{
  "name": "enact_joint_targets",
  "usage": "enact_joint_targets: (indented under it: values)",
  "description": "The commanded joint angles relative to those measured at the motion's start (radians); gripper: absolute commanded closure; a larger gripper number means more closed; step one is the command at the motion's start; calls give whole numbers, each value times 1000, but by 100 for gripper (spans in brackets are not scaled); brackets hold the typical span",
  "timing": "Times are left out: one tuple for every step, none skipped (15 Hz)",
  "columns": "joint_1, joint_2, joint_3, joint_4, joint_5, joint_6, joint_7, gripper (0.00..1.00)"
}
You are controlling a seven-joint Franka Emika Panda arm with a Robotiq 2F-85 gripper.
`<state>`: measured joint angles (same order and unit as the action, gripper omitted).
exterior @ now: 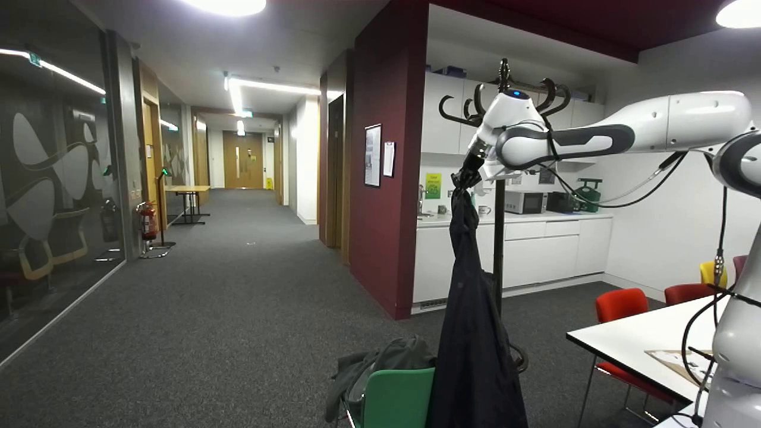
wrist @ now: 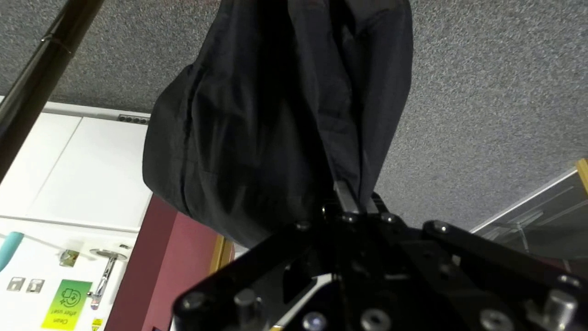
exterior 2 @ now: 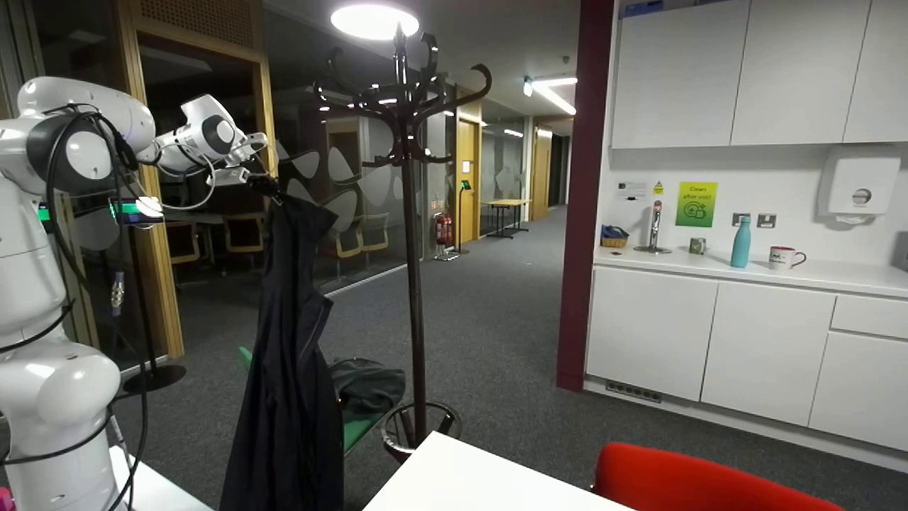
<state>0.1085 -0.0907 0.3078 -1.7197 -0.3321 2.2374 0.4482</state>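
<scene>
A dark navy-black coat (exterior: pixel 475 339) hangs from my gripper (exterior: pixel 467 178), long and folded, and also shows in an exterior view (exterior 2: pixel 291 355). In the wrist view my gripper (wrist: pixel 360 200) is shut on a pinched fold of the coat (wrist: pixel 275 128). A dark coat stand (exterior: pixel 499 249) with curved hooks stands near the coat. In an exterior view the stand (exterior 2: pixel 413 284) is apart from the gripper (exterior 2: pixel 266 186), with its hooks at and above gripper height. In the wrist view only its pole (wrist: pixel 43 76) shows. The coat's lower end is cut off in both exterior views.
A green chair (exterior: pixel 398 395) with a dark grey garment (exterior: pixel 386 359) on it stands beside the coat. A white table (exterior 2: pixel 489 479) and red chair (exterior 2: pixel 695 482) are near the stand. A kitchen counter (exterior 2: pixel 709 273) runs along the wall behind; a maroon wall (exterior: pixel 386 238) ends beside it.
</scene>
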Motion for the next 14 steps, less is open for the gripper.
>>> enact_joint_targets:
  values:
    - [42, 90, -6, 126, -52, -2, 7, 100]
    - [51, 114, -11, 152, -62, -1, 3, 100]
    - [58, 140, -18, 184, -79, -2, 5, 100]
    - [64, 163, -26, 210, -99, 2, 10, 100]
    - [69, 191, -36, 241, -118, 4, 16, 100]
    - [74, 216, -46, 270, -132, 4, 21, 100]
    - [82, 244, -59, 301, -145, 1, 26, 100]
    - [92, 268, -74, 327, -155, 1, 30, 100]
    - [103, 291, -88, 354, -160, -4, 32, 100]
    - [115, 316, -102, 377, -164, -5, 33, 100]
    - [127, 339, -116, 399, -161, -4, 29, 100]
    - [139, 360, -129, 416, -160, 0, 28, 100]
    - [150, 379, -142, 434, -156, 1, 25, 100]
    - [161, 395, -153, 448, -152, 8, 25, 100]
